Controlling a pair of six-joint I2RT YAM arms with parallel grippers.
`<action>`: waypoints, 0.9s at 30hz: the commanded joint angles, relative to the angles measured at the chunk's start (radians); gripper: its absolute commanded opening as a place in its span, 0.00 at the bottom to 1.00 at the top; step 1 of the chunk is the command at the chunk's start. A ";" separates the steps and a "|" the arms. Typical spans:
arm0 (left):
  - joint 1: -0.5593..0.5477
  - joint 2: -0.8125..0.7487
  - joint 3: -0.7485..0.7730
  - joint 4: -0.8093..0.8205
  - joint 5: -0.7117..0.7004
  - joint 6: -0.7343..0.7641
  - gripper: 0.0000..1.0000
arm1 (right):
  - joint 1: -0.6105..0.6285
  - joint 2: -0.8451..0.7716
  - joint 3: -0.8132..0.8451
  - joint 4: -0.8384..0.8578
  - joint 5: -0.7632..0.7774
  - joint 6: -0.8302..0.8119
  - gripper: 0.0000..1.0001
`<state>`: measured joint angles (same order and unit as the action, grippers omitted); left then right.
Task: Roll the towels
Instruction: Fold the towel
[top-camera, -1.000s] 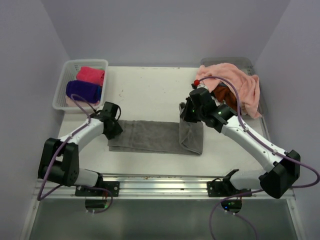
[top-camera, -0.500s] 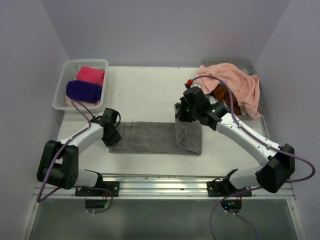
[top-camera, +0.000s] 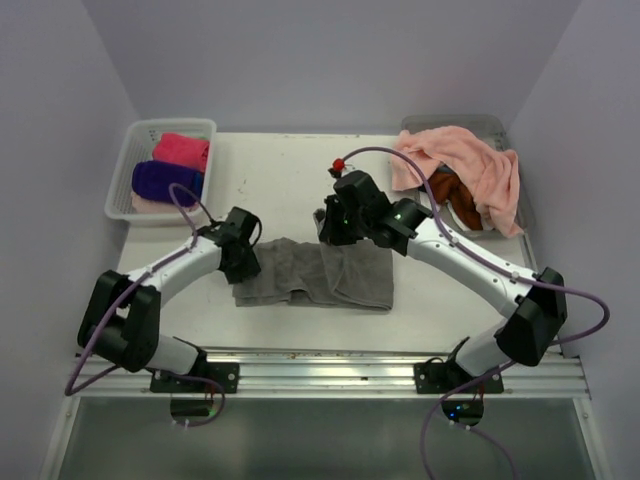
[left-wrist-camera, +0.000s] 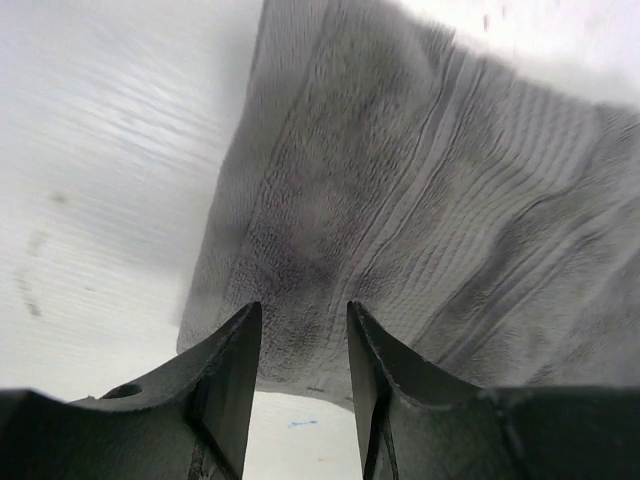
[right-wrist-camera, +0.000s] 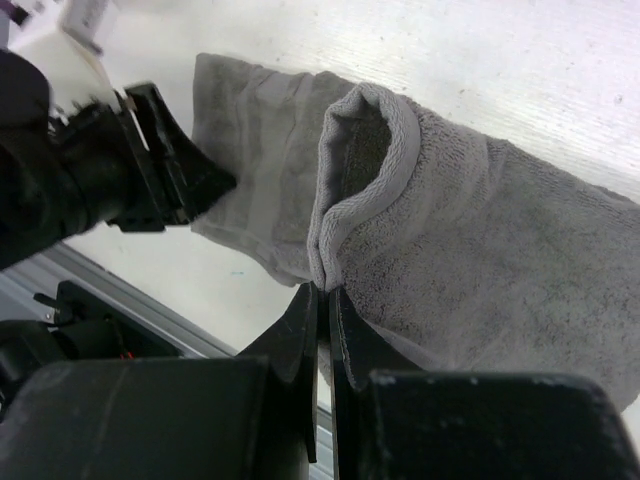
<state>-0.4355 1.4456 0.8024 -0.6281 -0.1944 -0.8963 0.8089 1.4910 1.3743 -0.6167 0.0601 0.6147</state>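
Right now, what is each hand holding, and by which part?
The right hand pinches the grey towel by its hemmed edge. The left hand holds nothing: its jaws stand apart over the towel's other end.

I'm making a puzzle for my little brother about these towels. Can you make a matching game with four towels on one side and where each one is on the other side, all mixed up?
Towels:
1. grey terry towel
2. purple rolled towel
3. hot pink rolled towel
4. salmon pink loose towel

Places:
A. draped over the right-hand basket
B. in the left white basket, at its far end
C. lying on the white table, partly folded over
D. in the left white basket, nearer its front

Pairs: 1-C, 2-D, 3-B, 4-A
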 joint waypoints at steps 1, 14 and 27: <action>0.096 -0.088 0.066 -0.079 -0.010 0.075 0.44 | 0.012 0.012 0.061 0.008 -0.040 -0.035 0.00; 0.353 0.018 -0.009 -0.021 -0.082 0.143 0.43 | 0.121 0.205 0.239 0.035 -0.095 -0.055 0.00; 0.356 0.059 -0.040 0.039 -0.040 0.149 0.42 | 0.207 0.480 0.491 0.020 -0.088 -0.040 0.00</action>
<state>-0.0864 1.4895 0.7815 -0.6308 -0.2432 -0.7635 1.0073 1.9488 1.7863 -0.6147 0.0017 0.5758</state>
